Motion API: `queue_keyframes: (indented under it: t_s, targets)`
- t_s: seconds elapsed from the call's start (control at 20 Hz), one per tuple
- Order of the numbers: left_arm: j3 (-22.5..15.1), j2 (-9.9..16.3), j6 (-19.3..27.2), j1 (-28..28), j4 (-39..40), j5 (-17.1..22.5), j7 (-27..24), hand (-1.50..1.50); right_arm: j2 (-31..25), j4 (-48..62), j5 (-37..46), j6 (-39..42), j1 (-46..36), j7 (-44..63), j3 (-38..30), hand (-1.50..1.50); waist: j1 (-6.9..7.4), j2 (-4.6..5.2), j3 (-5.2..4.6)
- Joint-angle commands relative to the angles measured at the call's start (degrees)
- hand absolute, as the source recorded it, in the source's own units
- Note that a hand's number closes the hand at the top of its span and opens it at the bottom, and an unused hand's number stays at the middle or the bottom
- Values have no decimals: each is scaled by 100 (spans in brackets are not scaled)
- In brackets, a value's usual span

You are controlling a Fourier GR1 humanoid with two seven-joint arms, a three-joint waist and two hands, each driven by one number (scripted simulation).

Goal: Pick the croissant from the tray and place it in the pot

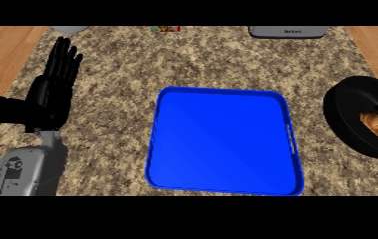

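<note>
**Desk:** What have you got on the head view?

**Me:** I see my left hand at the left edge, fingers straight and pointing up the view, side by side with slight gaps, holding nothing. It's resting, with the grey forearm running down below it. My right hand shows nowhere.

**Desk:** And the tray?

**Me:** The blue tray lies flat on the speckled counter, to the right of those fingers and apart from them, with bare stone between. I see nothing lying on its floor.

**Desk:** Where's the croissant, then?

**Me:** Far from the fingers, across the tray. The black pot sits at the right edge, cut off by it, and a golden-brown piece, the croissant, shows inside against the dark interior. Only part of it is visible.

**Desk:** Anything beyond the fingertips?

**Me:** A grey appliance along the far edge, toward the right.
</note>
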Motion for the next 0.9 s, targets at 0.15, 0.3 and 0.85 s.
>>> queue_keyframes:
  t_s: [0.15,0.3,0.85]
  targets:
    - [123,148,-128,239,-373,89,139,0,-82,325,-678,-322,-445,-1038,-212,-150,10,-14,-2]
    - [-1,20,-10,105,-141,-91,37,0,369,-6,-1226,-575,-328,-1276,-477,-150,-60,-22,-4]
    - [-7,-121,158,-35,-94,-145,169,0,-58,-875,-3017,-80,239,-1142,-1850,-150,-136,-37,-6]
